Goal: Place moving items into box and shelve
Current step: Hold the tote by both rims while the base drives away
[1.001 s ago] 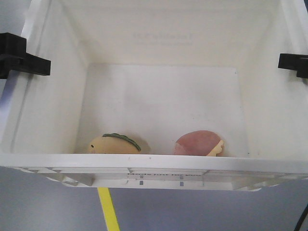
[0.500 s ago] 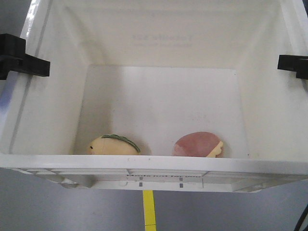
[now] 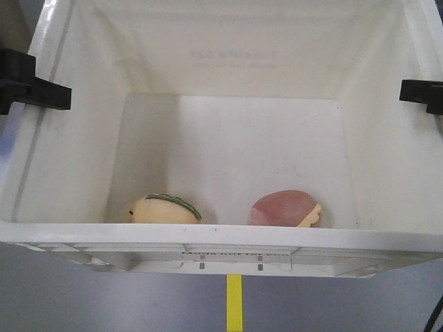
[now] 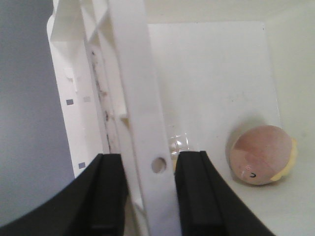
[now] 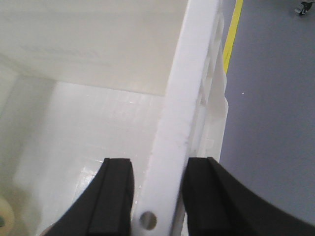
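Faintly, grey lettering (image 3: 234, 58) shows through the far wall of the large white ribbed-rim plastic crate (image 3: 221, 234), too dim to read; inside, by the near wall, lie a rounded pale-yellow soft toy with green ridge (image 3: 165, 209) and a pinkish-red dome toy (image 3: 285, 208), apart. Black left claw (image 4: 150, 172) and right claw (image 5: 156, 169) each clamp a side rim.

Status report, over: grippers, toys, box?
Left gripper and right gripper both shut on box side rims. Yellow toy and pink toy inside, by near wall. No obstruction visible.
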Controlling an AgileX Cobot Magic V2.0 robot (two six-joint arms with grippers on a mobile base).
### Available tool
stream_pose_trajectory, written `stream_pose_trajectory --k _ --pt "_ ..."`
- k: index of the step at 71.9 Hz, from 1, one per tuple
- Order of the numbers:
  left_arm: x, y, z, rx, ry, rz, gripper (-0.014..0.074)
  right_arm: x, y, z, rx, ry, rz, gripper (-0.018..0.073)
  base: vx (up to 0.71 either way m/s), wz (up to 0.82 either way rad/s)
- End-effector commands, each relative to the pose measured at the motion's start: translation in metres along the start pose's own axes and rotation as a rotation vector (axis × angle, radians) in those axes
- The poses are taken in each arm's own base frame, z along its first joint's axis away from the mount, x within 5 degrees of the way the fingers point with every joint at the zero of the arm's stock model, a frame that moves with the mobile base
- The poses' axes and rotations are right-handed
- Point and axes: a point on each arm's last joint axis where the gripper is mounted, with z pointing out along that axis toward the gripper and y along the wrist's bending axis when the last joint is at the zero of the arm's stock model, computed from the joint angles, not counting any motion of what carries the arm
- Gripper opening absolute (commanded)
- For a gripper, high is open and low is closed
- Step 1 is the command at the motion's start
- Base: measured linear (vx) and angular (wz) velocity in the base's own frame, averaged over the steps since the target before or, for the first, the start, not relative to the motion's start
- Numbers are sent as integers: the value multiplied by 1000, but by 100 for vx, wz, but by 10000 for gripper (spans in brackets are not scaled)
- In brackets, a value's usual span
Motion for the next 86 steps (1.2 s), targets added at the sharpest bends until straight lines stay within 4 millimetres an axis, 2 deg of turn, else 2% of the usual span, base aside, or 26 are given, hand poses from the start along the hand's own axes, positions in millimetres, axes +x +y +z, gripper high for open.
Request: stream_pose_trajectory --k 1,42,86 --pt "-14 -16 -19 104 -190 2 0 -21 8 -16 -29 -175 11 -6 11 14" --pt "-14 -16 -19 104 -190 2 0 -21 8 -16 -29 -175 11 -6 22 5" --pt "-14 -16 -19 104 -190 2 0 -20 8 -16 -30 -172 11 -6 45 -6"
